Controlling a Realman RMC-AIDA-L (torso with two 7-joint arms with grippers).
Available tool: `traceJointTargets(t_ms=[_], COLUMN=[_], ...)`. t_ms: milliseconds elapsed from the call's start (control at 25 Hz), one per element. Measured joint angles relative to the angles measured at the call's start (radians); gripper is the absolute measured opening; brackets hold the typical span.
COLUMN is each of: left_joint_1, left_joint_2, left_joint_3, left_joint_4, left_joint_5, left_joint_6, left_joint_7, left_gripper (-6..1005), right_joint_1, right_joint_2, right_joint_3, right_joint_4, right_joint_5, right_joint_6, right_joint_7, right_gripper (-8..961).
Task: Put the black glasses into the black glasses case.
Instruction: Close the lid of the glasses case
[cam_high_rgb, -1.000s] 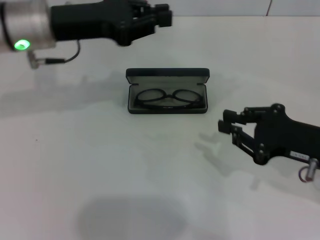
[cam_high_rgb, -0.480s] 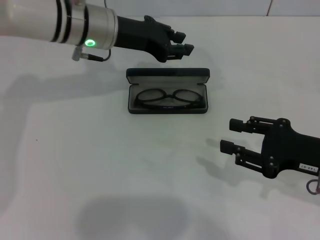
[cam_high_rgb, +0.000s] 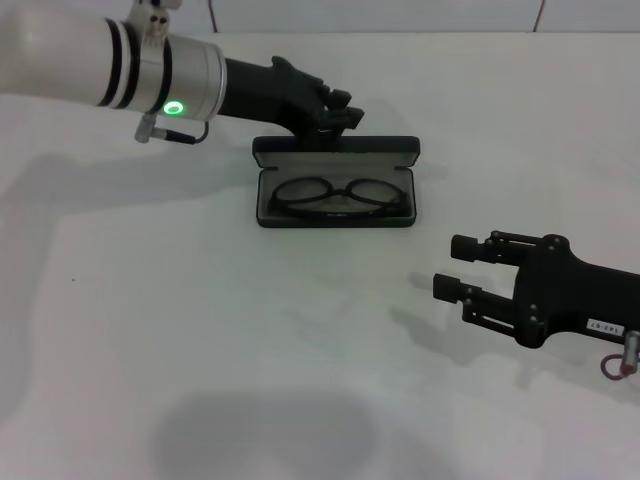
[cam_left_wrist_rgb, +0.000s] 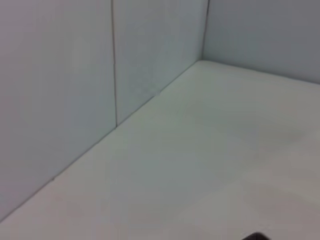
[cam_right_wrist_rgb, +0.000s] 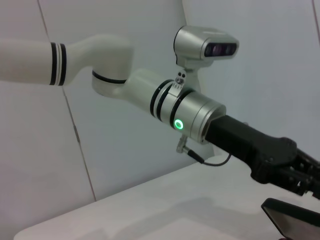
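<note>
The black glasses case (cam_high_rgb: 335, 150) lies open in the middle of the white table, its lid standing up at the back. The black glasses (cam_high_rgb: 333, 197) rest folded on the grey lining inside it. My left gripper (cam_high_rgb: 340, 112) hangs just behind and above the lid's back edge, left of its middle. In the right wrist view, that left gripper (cam_right_wrist_rgb: 300, 175) hovers over a corner of the case (cam_right_wrist_rgb: 295, 220). My right gripper (cam_high_rgb: 455, 268) is low over the table to the front right of the case, open, with nothing between its fingers.
The white table (cam_high_rgb: 200, 330) spreads around the case, with a pale wall at its far edge. The left wrist view shows only the wall panels (cam_left_wrist_rgb: 75, 75) and the table corner (cam_left_wrist_rgb: 210, 140).
My left arm swung down and back toward the case, from high over the far side to just behind the lid. The right gripper barely moved, only dipping slightly and opening wider.
</note>
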Motion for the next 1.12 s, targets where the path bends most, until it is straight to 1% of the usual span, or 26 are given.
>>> traceJointTargets(t_ms=[120,280,760,1120], left_joint_1=[0.001,0.001,-0.003,-0.001], left_joint_2=[-0.003,-0.01,-0.015,-0.022], left_joint_3=[0.004,0.007,0.007,0.01], left_joint_4=[-0.018,-0.024,-0.043,-0.048], left_joint_5=[0.002,0.012,0.037,0.043], left_joint_6=[-0.025,-0.044,-0.047,-0.013], left_joint_7=[0.006,0.008,0.001,0.001], left_gripper=[253,257,259,261], right_joint_1=[0.008,0.01,0.021,0.021], right_joint_2=[0.001,0.002,0.003,0.003], right_joint_3=[0.002,0.003,0.004,0.004], right_joint_4=[0.015,0.025,0.055,0.067], right_joint_5=[0.0,0.006,0.03,0.04], right_joint_6=[0.003,0.006,0.006,0.005], right_joint_7=[0.0,0.0,-0.003,-0.004], right_gripper=[506,508,513,518])
